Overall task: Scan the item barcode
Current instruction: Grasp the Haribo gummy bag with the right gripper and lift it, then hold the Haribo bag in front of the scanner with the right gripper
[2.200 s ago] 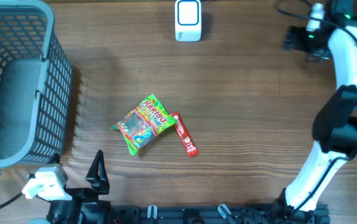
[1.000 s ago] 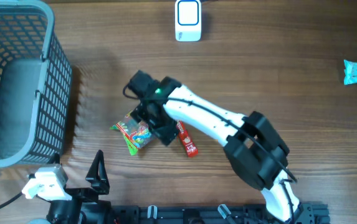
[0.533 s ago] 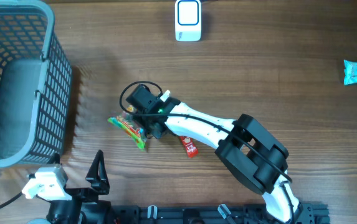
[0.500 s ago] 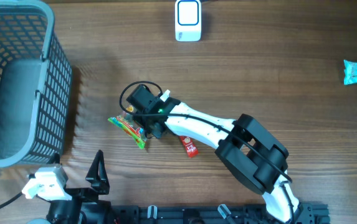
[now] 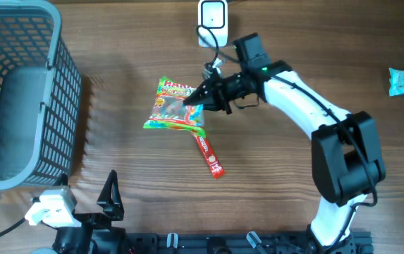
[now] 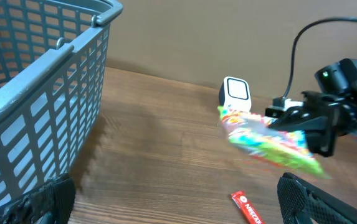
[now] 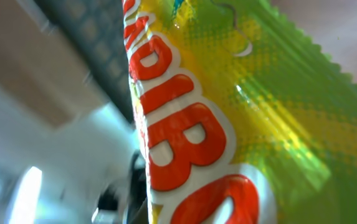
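Right gripper clenched on the Haribo gummy bag, held off the tabletop at 7 o'clock from the barcode scanner; left gripper spread wide.

Haribo candy bag held up near the barcode scanner

The green-and-yellow bag, printed with red lettering, is pinched at its right edge by the right gripper and held clear of the table, slightly tilted, printed face upward. The white scanner is stood at the far edge, near the bag but apart.
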Controlling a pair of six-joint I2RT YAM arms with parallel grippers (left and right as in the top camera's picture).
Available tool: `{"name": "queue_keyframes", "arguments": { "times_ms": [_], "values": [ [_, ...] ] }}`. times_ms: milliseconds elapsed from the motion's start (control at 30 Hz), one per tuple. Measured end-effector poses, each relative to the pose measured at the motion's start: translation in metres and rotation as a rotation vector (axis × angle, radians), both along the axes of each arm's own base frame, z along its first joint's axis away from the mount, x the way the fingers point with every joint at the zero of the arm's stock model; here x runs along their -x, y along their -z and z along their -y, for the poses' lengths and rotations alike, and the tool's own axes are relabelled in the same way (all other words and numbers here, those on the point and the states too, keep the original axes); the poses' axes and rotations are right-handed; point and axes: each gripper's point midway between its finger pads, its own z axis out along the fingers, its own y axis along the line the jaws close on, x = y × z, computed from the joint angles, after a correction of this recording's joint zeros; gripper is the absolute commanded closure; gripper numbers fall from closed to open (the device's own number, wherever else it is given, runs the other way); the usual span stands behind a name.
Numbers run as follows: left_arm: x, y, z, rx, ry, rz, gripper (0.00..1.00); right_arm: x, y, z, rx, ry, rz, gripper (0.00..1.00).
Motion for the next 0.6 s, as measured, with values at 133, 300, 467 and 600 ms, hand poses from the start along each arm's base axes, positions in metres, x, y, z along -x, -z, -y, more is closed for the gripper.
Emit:
{"name": "queue_keyframes", "arguments": {
  "times_ms": [133, 300, 467, 600],
  "values": [
    [0.000, 0.000, 0.000, 0.000, 0.000, 0.000, 0.00, 0.016, -0.017, 0.000, -0.076, -0.067, -0.106, 0.96],
    [0.000, 0.000, 0.000, 0.000, 0.000, 0.000, 0.00, 0.022, -0.023, -0.001, -0.091, -0.090, -0.157, 0.96],
    [0.000, 0.000, 0.000, 0.000, 0.000, 0.000, 0.00, 0.020, -0.023, 0.000, -0.091, -0.087, -0.165, 0.96],
    [0.000, 0.000, 0.000, 0.000, 0.000, 0.001, 0.00, -0.009, -0.031, 0.004, -0.187, -0.061, 0.140, 0.96]
  ]
}}
